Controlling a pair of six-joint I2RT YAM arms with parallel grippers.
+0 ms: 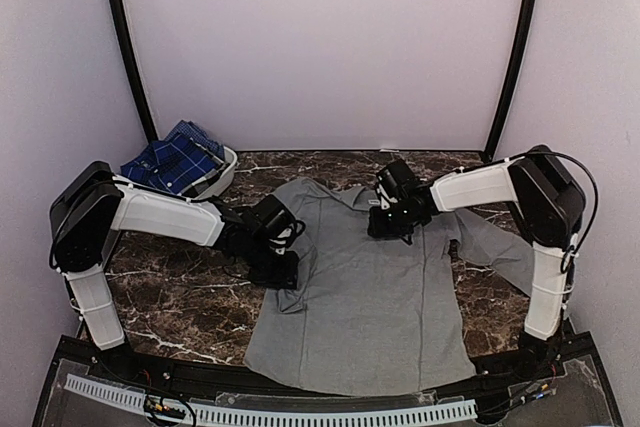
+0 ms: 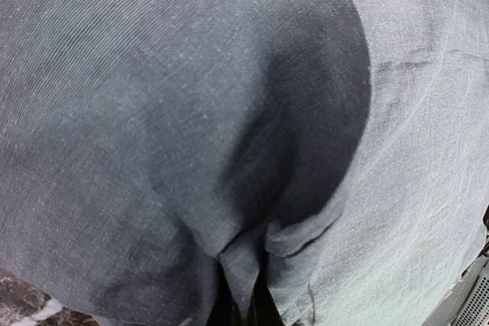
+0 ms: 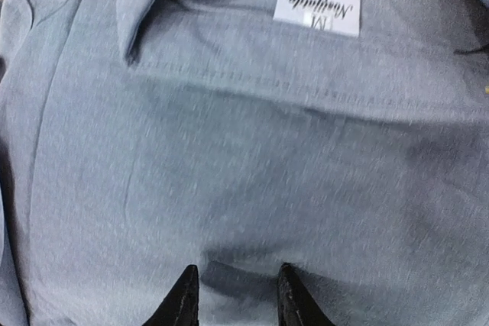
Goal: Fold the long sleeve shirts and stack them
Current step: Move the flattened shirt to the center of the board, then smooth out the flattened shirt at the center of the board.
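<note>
The left gripper (image 1: 277, 272), its fingertips in view at the bottom of the frame, is pressed together on a gathered pinch of the grey shirt (image 1: 370, 297) at its left edge. The right gripper (image 3: 237, 299), its fingers apart and cut off by the frame, is over the yoke below the blurred label (image 3: 317, 9). The shirt lies spread on the marble table (image 1: 170, 297). The plaid shirt (image 1: 172, 160) is heaped in the basket (image 1: 228, 162) at far left.

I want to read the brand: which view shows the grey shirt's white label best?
The right wrist view: the label lies close on the grey shirt. From the top external view it is too small to make out; the left wrist view shows grey cloth but no label.
</note>
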